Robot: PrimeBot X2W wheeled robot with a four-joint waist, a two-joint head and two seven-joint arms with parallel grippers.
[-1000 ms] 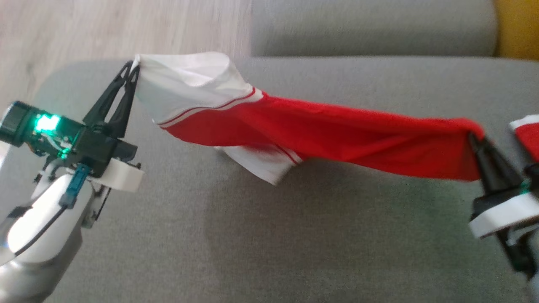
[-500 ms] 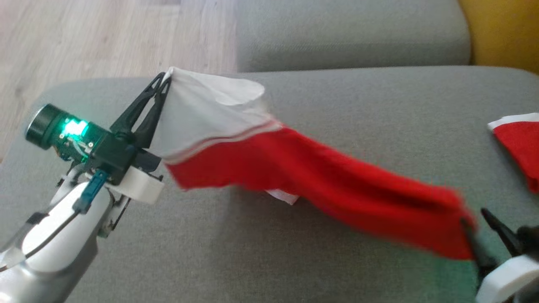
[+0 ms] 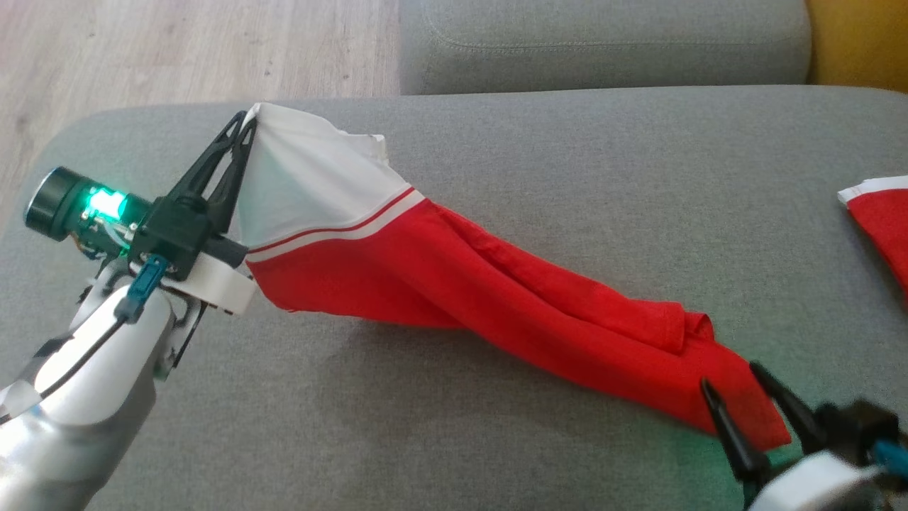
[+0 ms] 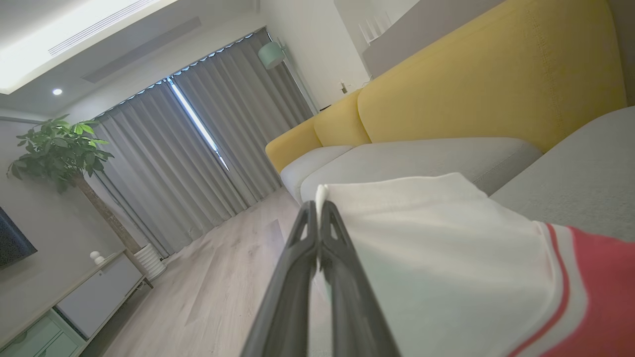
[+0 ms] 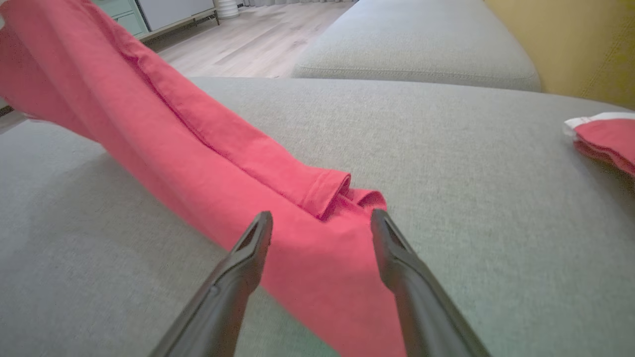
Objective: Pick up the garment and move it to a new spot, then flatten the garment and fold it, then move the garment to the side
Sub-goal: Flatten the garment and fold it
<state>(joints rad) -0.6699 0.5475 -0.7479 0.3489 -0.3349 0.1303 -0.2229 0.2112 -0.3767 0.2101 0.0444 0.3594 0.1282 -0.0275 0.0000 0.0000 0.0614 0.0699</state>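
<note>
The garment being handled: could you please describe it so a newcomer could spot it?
On the grey sofa cushion, a long red garment with a white, red-striped end runs diagonally. The left gripper pinches its white corner up. Unlike the small red-and-white cloth at the right edge, it is stretched out and half lifted.
</note>
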